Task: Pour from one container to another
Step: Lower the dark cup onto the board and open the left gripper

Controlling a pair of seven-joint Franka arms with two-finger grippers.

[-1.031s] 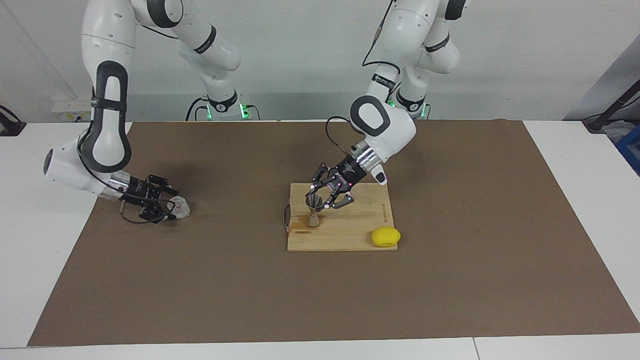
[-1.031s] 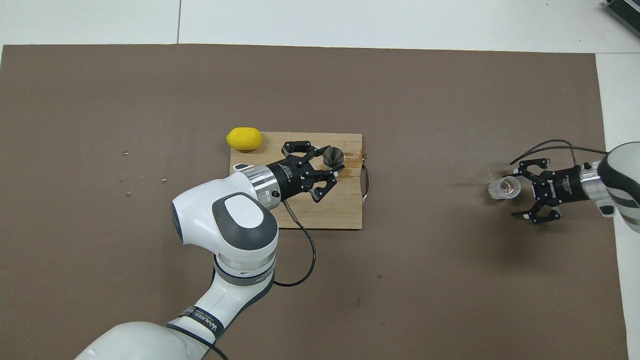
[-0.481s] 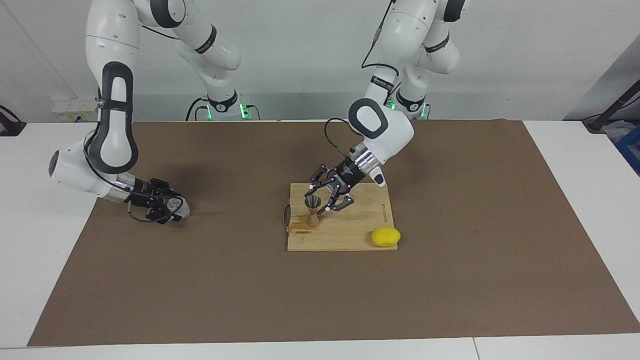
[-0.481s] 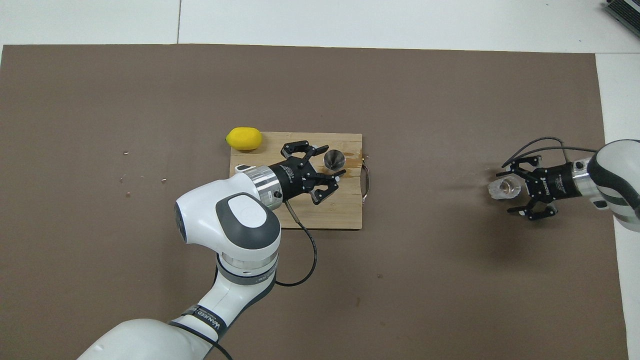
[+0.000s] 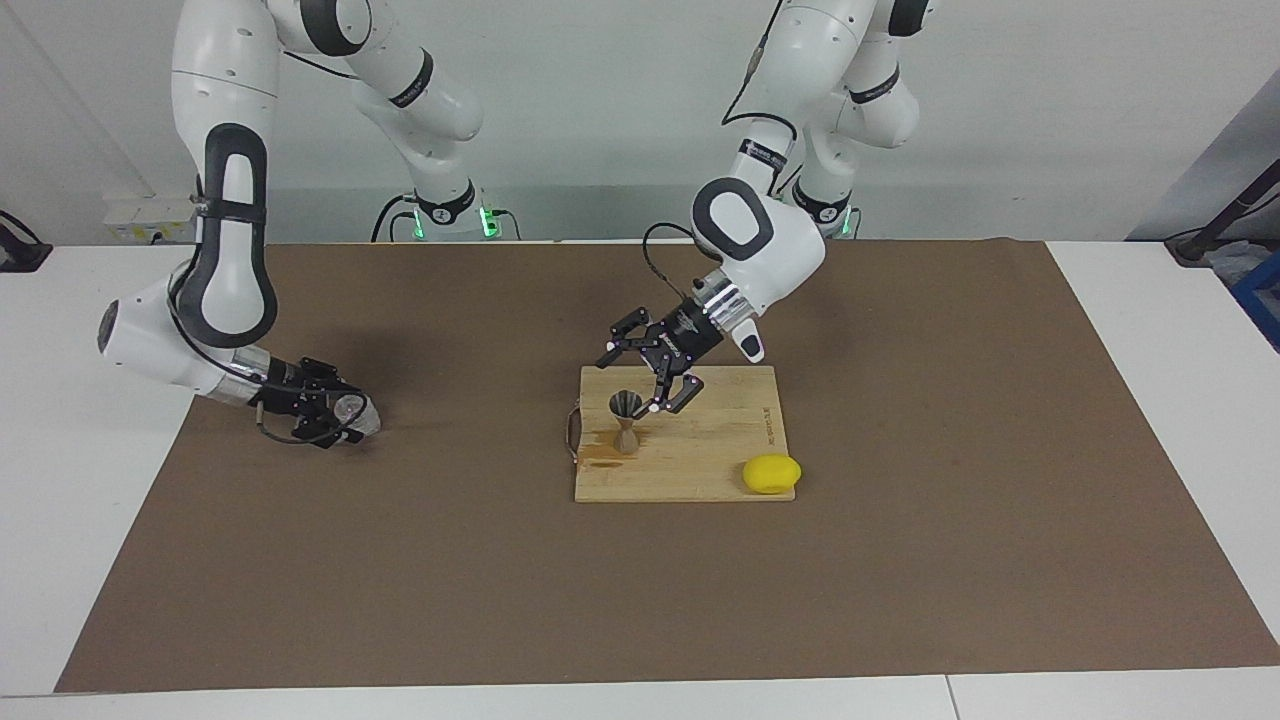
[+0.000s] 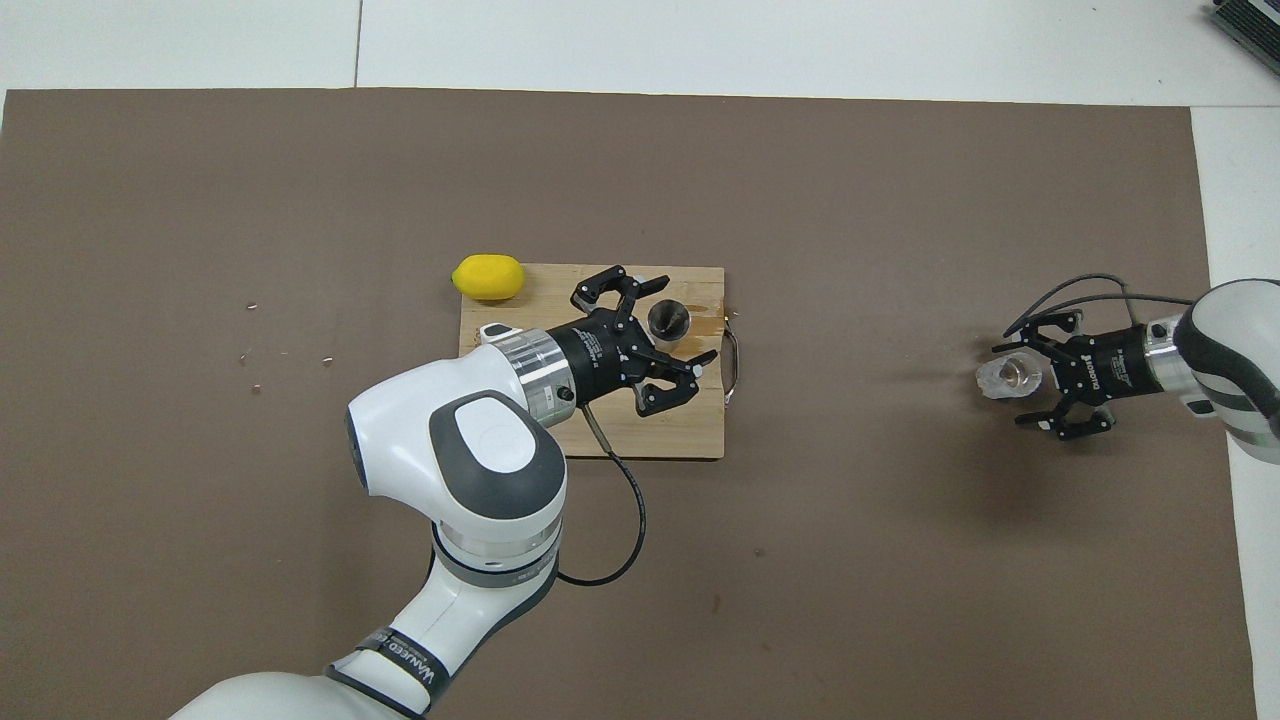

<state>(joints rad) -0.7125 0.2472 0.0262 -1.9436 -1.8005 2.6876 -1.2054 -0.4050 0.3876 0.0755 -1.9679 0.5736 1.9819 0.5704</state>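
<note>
Over the wooden cutting board [image 5: 720, 440] in the middle of the brown mat [image 5: 900, 560] hangs my left gripper [image 5: 630, 385], raised well above the wood, fingers spread wide and clamped on nothing. Just beside it stands the task's grey metal jigger [image 5: 626, 420], upright on its lower cup, on the board near the edge toward my right arm's end. From overhead the jigger's open mouth [image 6: 667, 318] shows between my spread left fingers [image 6: 640, 285], but the facing view shows them above and beside the jigger, not touching it. A darker wet patch [image 6: 705, 322] marks the wood by the jigger's foot, next to the metal handle [image 6: 733, 355] on that same edge of the board. A lemon [image 5: 771, 473] lies at the board's corner farthest from me, toward my left arm's end.

Toward my right arm's end of the mat, well apart from the board, my right gripper [image 5: 335, 415] sits low over the mat with its fingers apart. The clear ribbed glass tumbler [image 5: 358, 413] rests on the mat just at my fingertips. Whether they touch the glass I cannot tell, nor whether it stands quite upright. The white table [image 5: 1150, 320] shows around the mat's edges.
</note>
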